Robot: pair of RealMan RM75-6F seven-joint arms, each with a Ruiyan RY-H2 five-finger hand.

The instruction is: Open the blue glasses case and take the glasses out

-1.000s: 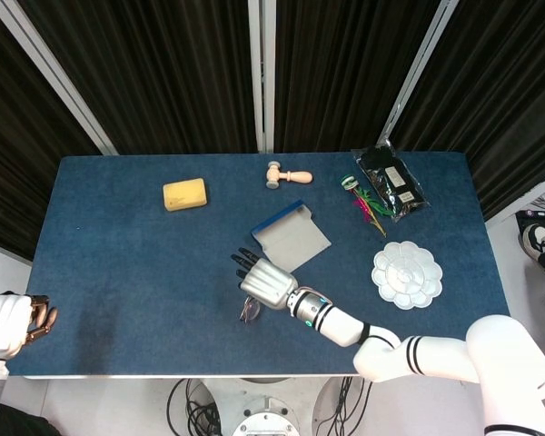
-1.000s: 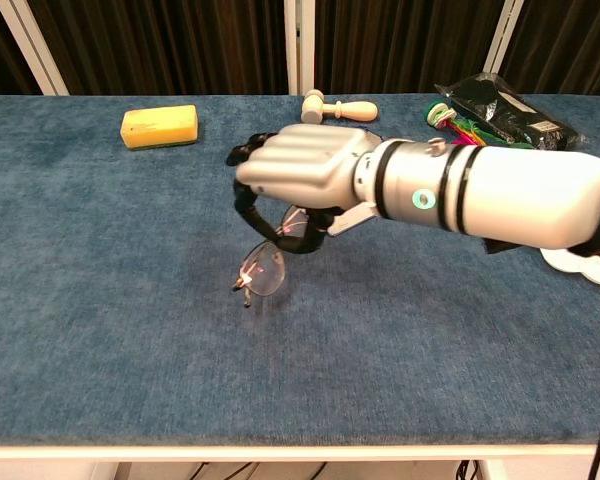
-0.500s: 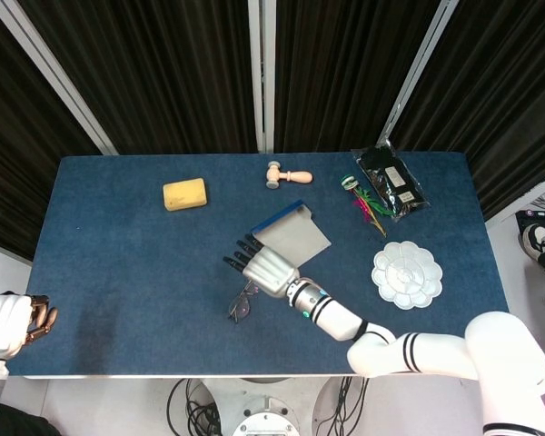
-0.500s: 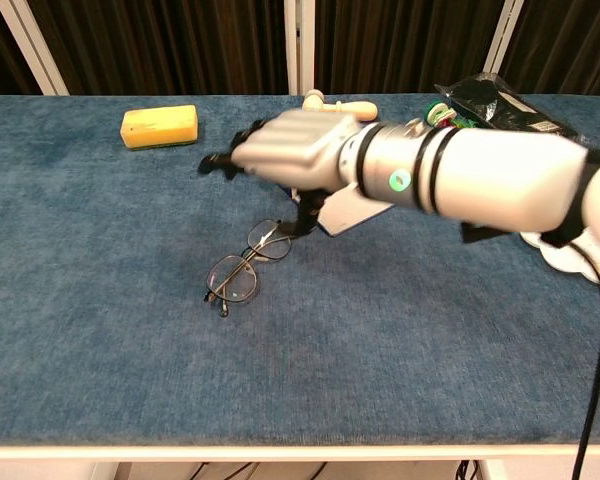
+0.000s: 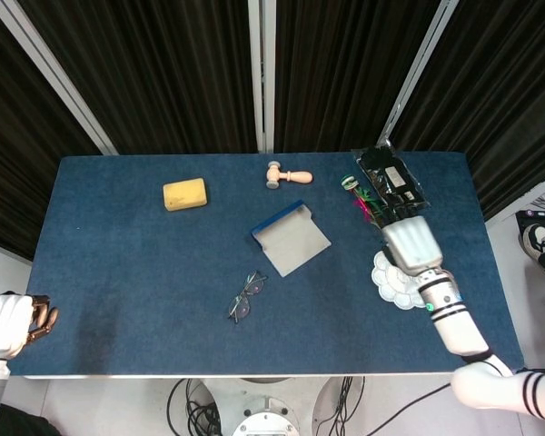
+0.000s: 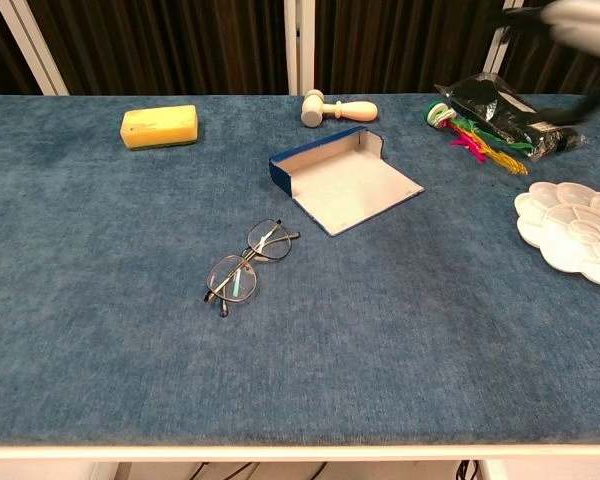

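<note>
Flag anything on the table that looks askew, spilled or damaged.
Nothing stands out. The case lies open and empty, flap flat on the cloth; the glasses lie folded in front of it, apart from it and seemingly intact. The right hand hovers over the palette, holding nothing.

Glasses case (image 6: 342, 178): blue outside, pale grey lining; it lay open on the worktop, near the middle and slightly toward the far side.
Case lid: folded out flat toward the near right, lining up, its corner pointing right.
Case body: a low blue wall stood along the far-left edge of the opened case.
Case contents: nothing showed on the lining.
Glasses (image 6: 246, 266): thin dark metal frame with rounded clear lenses, one catching a pinkish-green tint.
Glasses pose: temples folded, resting flat on the blue cloth, set diagonally.
Glasses place: apart from the case, nearer the front edge and to its left; nothing touched them.
</note>
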